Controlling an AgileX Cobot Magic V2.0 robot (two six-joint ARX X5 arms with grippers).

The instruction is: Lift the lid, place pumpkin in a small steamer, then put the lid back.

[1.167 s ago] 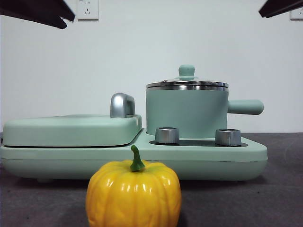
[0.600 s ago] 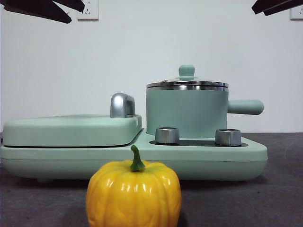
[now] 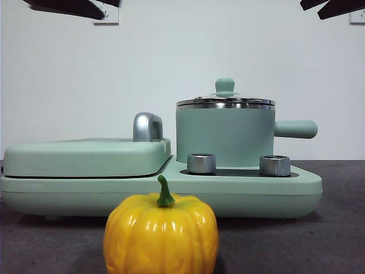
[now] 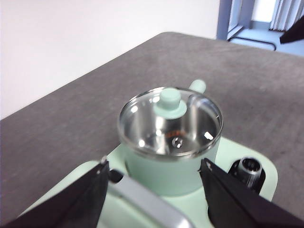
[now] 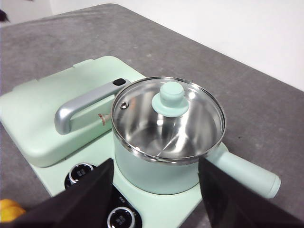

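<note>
The small steamer (image 3: 223, 137) stands on the right half of the appliance base, its stubby handle pointing right. On it sits the lid (image 5: 142, 118), clear glass with a mint-green knob (image 3: 224, 85). The pumpkin (image 3: 161, 234) rests on the table in front of the base; its yellow edge (image 5: 7, 210) also shows in the right wrist view. My left gripper (image 4: 154, 190) hovers open above the griddle side and faces the steamer (image 4: 166, 168). High on the handle side of the steamer (image 5: 156, 173), my right gripper (image 5: 156, 197) is open too. Neither holds anything.
The long mint-green base (image 3: 239, 191) carries two silver knobs (image 3: 201, 163) and a flat griddle cover (image 3: 85, 157) with a chrome handle (image 5: 83, 105) on its left half. Black arm tips (image 3: 74, 7) show at both top corners of the front view.
In the front view the black tip at the top left has slid right and upward. The one at the top right has shifted a little left. Pumpkin, steamer and lid have not moved.
</note>
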